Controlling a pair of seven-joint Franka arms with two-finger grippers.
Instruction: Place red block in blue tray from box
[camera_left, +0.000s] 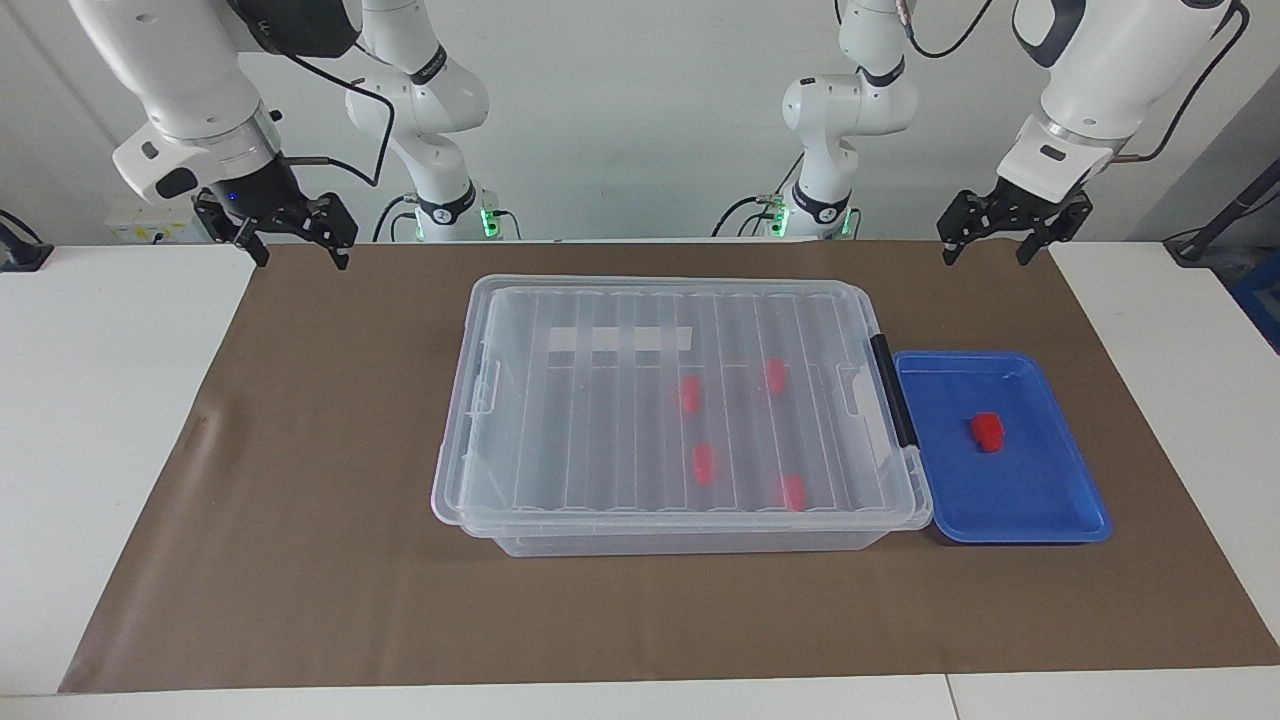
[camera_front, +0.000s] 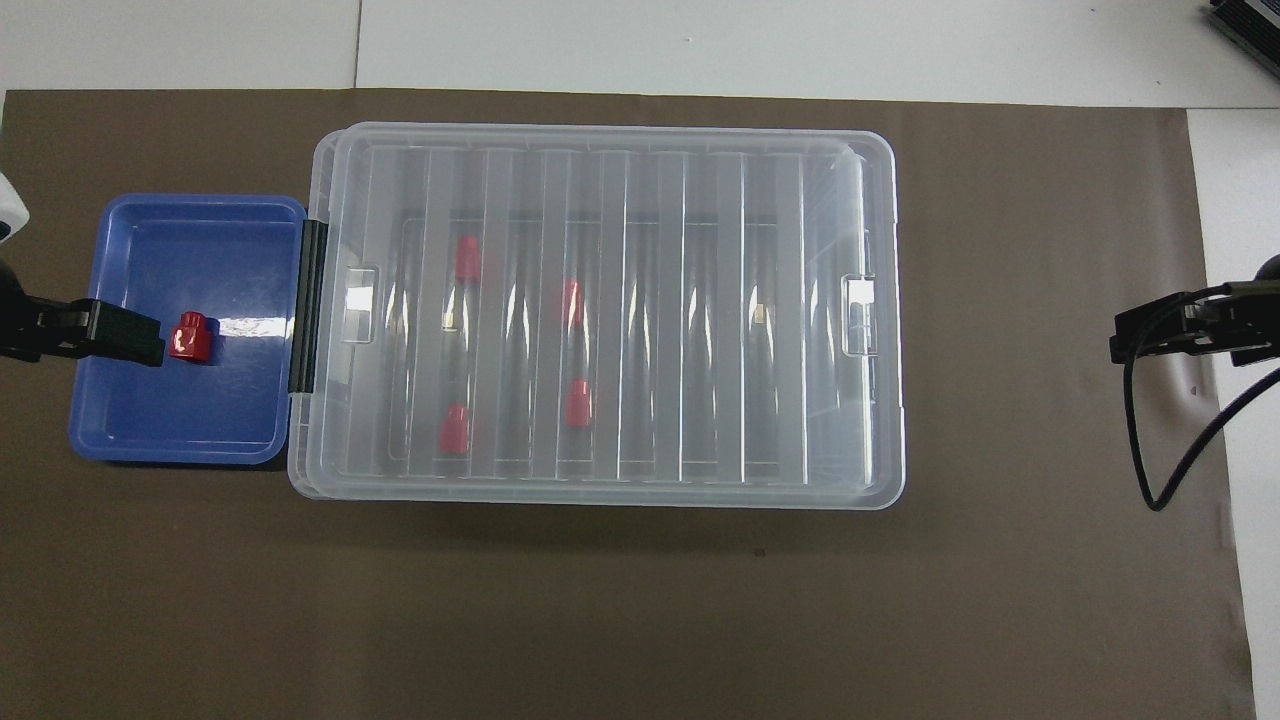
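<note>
Evidently the placing step appears complete: one red block (camera_left: 987, 431) lies in the blue tray (camera_left: 1060, 515) beside the lidded box (camera_left: 480, 450), both the left gripper (camera_left: 1010, 235) and right gripper (camera_left: 290, 235) raised, released and empty, so nothing seems left but to wait

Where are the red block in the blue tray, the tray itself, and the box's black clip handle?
red block (camera_left: 988, 431), facing view, its top.
blue tray (camera_left: 1040, 500), facing view, bare floor.
black clip handle (camera_front: 307, 305), overhead view, its middle.
</note>
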